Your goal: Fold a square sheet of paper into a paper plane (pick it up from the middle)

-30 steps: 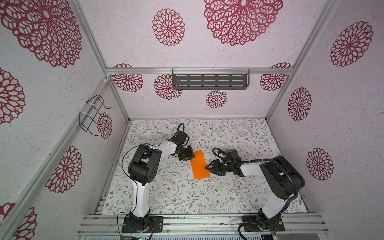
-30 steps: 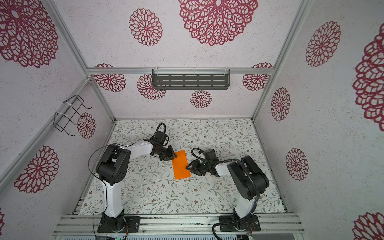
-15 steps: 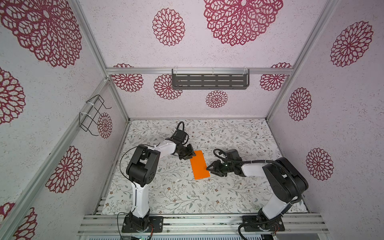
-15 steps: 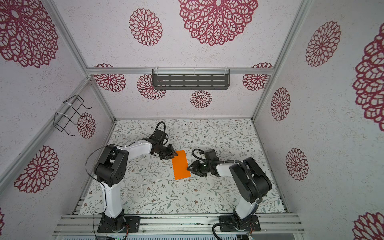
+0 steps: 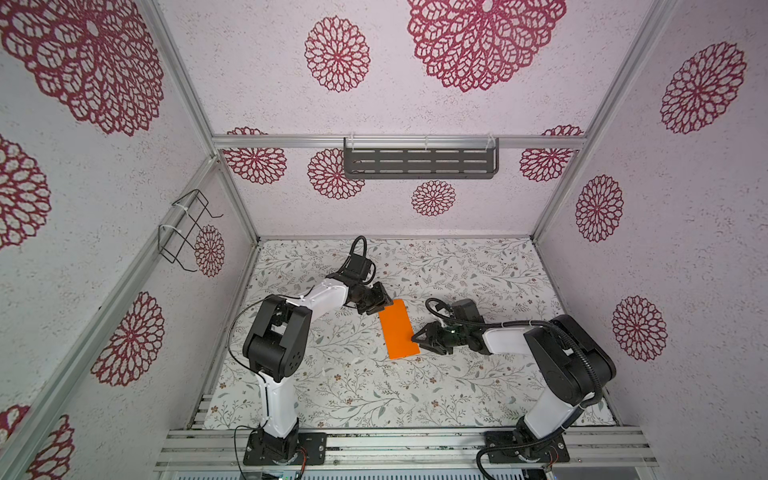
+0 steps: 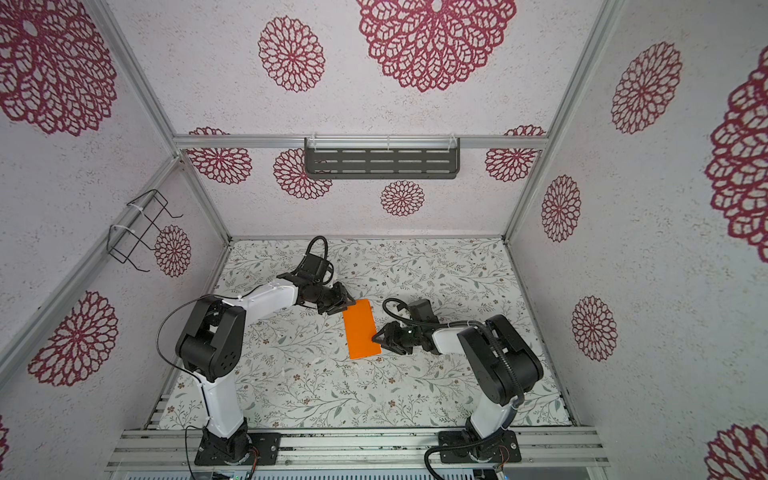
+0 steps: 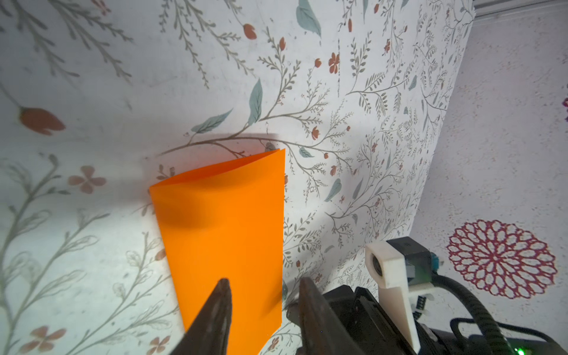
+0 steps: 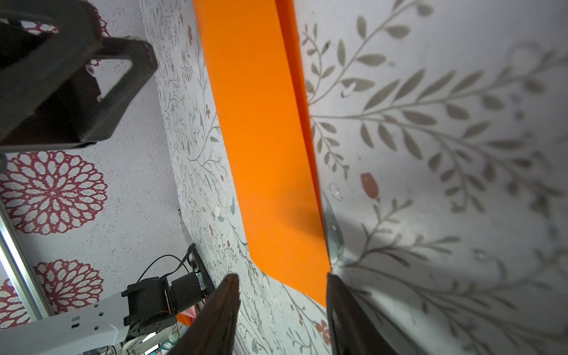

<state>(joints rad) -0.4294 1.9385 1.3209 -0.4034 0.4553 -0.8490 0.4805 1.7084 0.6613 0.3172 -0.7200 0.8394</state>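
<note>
Half-folded paper [image 5: 399, 328] is flanked by parted, empty jaws of left gripper [image 7: 266, 289] and right gripper [image 8: 281, 276]; loose layers are best squared, then pressed flat.

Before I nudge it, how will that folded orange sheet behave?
Probably floppy: the folded orange sheet shows its top layer bowing off the lower one. Likely light, being so thin, so a push may skid it across the floral mat or buckle it.

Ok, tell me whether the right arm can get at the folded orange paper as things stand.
Probably yes: the right claw sits open at the paper's edge, with nothing between them.
</note>
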